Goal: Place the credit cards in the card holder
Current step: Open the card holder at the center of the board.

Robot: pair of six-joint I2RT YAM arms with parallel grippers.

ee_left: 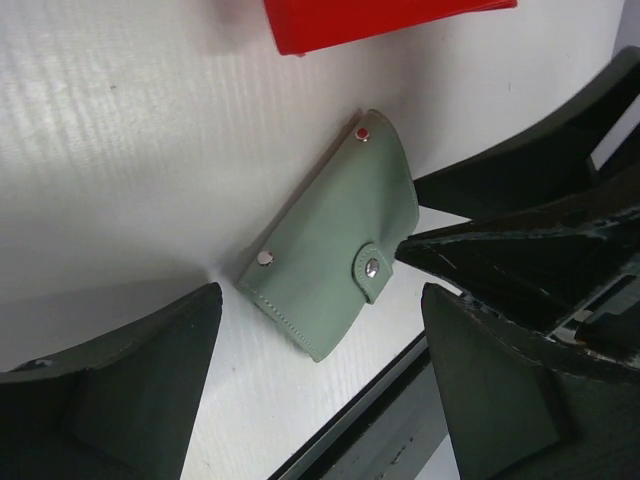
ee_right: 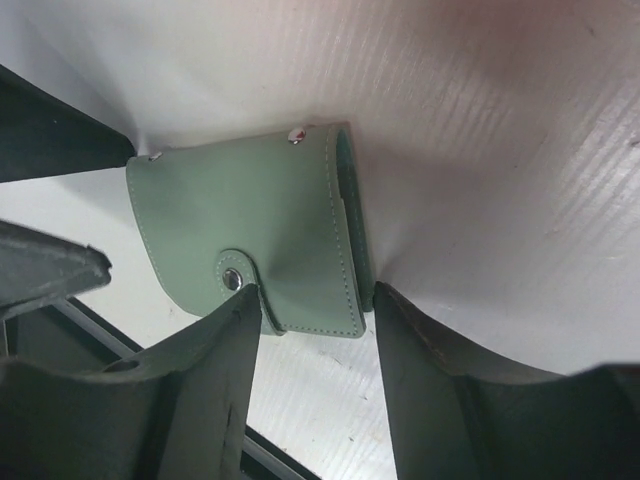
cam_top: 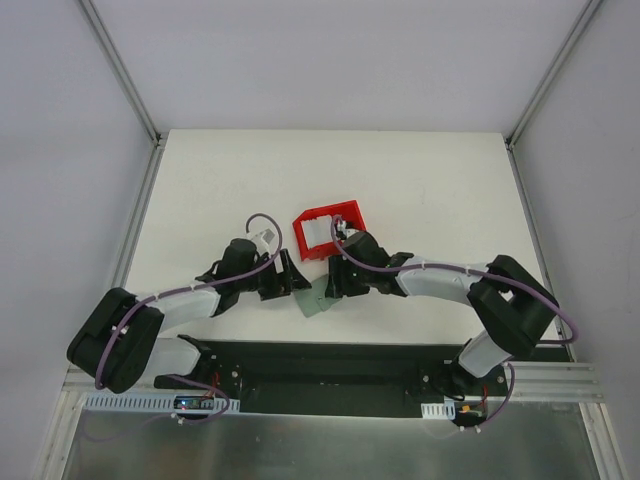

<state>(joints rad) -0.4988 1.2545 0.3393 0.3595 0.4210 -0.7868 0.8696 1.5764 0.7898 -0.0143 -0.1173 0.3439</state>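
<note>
left pincer (ee_left: 315, 315) stands wide open and holds nothing, its fingers spread to either side of one corner of the card holder (ee_left: 335, 250). right pincer (ee_right: 318, 300) is parted too, the holder's stitched edge lying in its gap; whether the fingers touch it i cannot tell. the holder lies flat and snapped shut on the white desk (cam_top: 220, 180), near its front edge, between both pincers. a red bin (cam_top: 345, 208) sits just beyond.
</note>
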